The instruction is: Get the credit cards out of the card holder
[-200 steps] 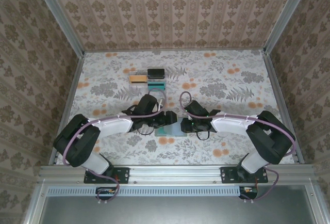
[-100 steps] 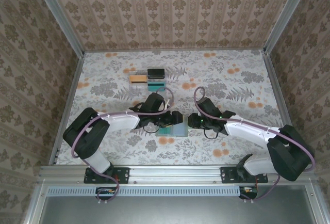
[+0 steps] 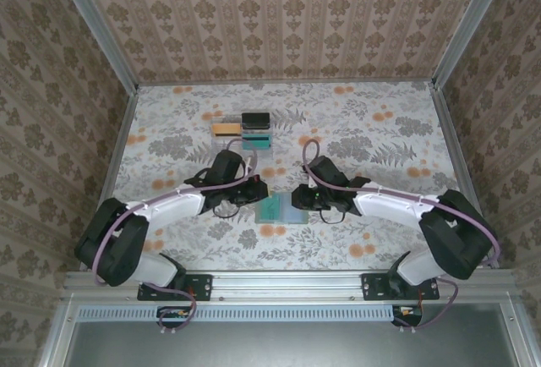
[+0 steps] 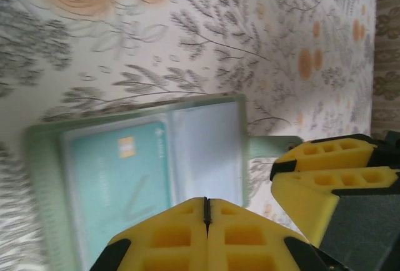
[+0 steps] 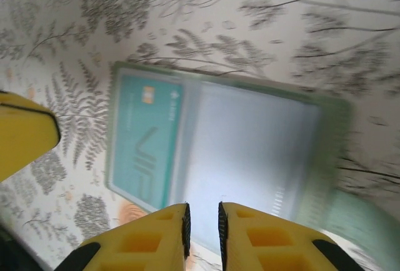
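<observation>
With the open card holder (image 3: pixel 281 210) lying mid-frame, the clenched, empty left gripper (image 4: pixel 207 203) should open onto its teal credit card (image 4: pixel 115 180) while the nearly closed right gripper (image 5: pixel 203 211), perhaps empty, pins the card holder.

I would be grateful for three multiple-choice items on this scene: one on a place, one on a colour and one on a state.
1. Where on the table does the open card holder lie?
A at the far left corner
B between the left gripper and the right gripper
C at the far right corner

2. What colour is the card in its pocket?
A red
B purple
C teal

3. How do the left gripper's fingers stand?
A pressed shut
B wide open
C clamped round a bottle

Key: 1 B, the top view shows it between both grippers; 2 C, both wrist views show teal; 3 A, the left wrist view shows them touching.
</observation>
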